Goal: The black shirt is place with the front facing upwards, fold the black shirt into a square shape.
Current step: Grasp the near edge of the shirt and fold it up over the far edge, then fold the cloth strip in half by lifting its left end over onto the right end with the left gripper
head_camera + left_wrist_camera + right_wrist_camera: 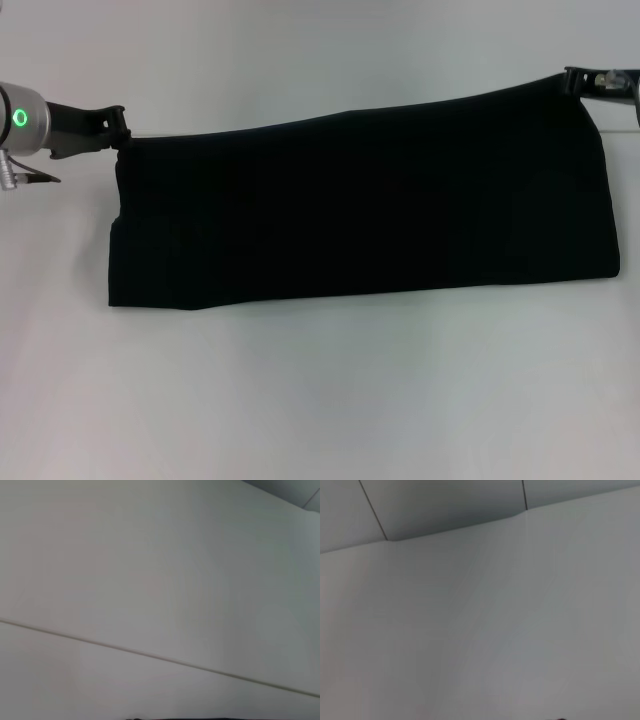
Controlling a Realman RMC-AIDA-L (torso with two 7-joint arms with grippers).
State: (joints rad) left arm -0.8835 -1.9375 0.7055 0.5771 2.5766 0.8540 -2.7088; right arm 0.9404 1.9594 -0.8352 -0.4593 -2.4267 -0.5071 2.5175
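A: What does the left arm [25, 118] look like?
B: A silver wrist with a glowing green ring light, then a black gripper [118, 128]; a thin metal bracket sits below the ring.
A: And the right gripper [580, 82]?
B: Black, with a silvery clear part behind it.

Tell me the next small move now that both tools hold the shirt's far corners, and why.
Probably lower both corners where they are and let go. The left tool and right tool pinch the far corners of the black shirt, which is a long band, not yet square.
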